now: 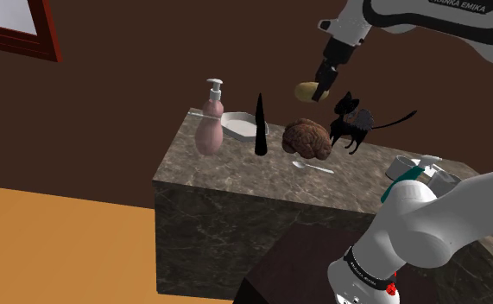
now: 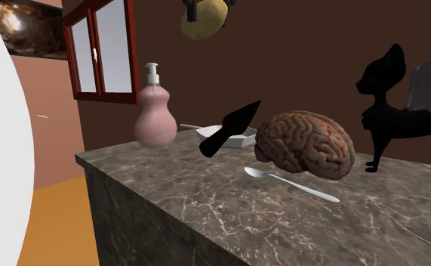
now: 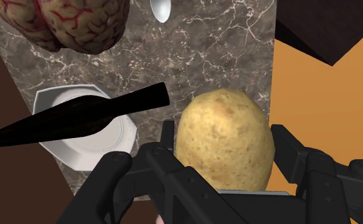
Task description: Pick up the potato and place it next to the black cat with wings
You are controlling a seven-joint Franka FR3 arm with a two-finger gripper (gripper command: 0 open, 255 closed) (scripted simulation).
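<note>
A tan potato hangs in the air above the far side of the marble counter, and my gripper is shut on it. In the wrist view the two black fingers clasp the potato from both sides. The black cat with wings stands upright on the counter, below the potato and toward the shoulder view's right. In the second exterior view the potato floats high at the top edge, and the cat is at the right.
A brain model lies beside the cat, with a spoon in front of it. A black cone, a white dish and a pink soap bottle stand further toward the shoulder view's left. A window is on the wall.
</note>
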